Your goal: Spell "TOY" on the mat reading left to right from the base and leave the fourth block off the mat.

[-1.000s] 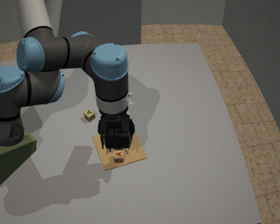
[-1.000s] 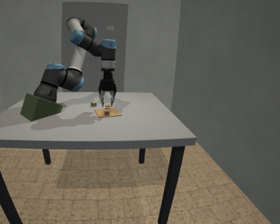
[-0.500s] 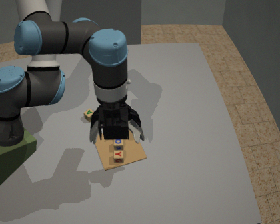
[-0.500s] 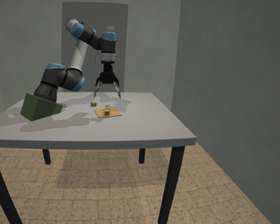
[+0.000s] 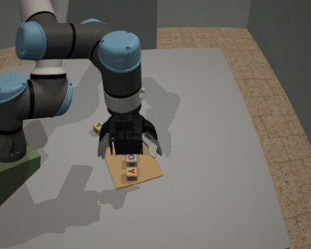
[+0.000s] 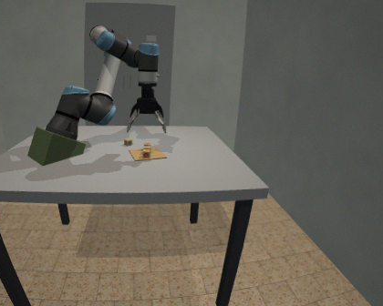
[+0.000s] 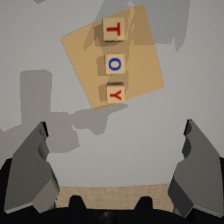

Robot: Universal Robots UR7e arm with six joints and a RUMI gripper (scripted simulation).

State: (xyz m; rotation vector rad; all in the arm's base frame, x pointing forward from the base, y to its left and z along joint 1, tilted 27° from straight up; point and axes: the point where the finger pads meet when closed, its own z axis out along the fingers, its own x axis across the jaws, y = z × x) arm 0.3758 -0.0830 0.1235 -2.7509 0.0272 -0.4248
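On the mat (image 5: 152, 171) (image 6: 160, 156) (image 7: 142, 75), the T block (image 7: 114, 29), O block (image 5: 131, 159) (image 7: 115, 64) and Y block (image 5: 131, 173) (image 6: 146, 154) (image 7: 115, 94) sit in a straight row, small gaps between. Fourth block's (image 5: 98, 126) (image 6: 128, 142) already off it (nice). Gripper's (image 5: 130, 153) (image 6: 147, 130) (image 7: 117, 125) jaws are wide apart, holding nothing. Looks basically done, maybe just closing those gaps and backing away.

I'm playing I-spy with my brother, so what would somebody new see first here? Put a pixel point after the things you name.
Probably the big dark-grey robot arm with bright blue caps (image 5: 121, 83) (image 6: 148, 64), reaching over the pale grey table (image 5: 212, 148) (image 6: 192, 175). Next, the square tan mat (image 5: 149, 174) (image 6: 158, 156) (image 7: 142, 75) below its wide-open black-and-grey hand (image 5: 130, 151) (image 6: 147, 131) (image 7: 114, 122), with wooden blocks lettered T (image 7: 114, 29), O (image 5: 131, 159) (image 7: 115, 64) and Y (image 5: 131, 173) (image 7: 115, 94).
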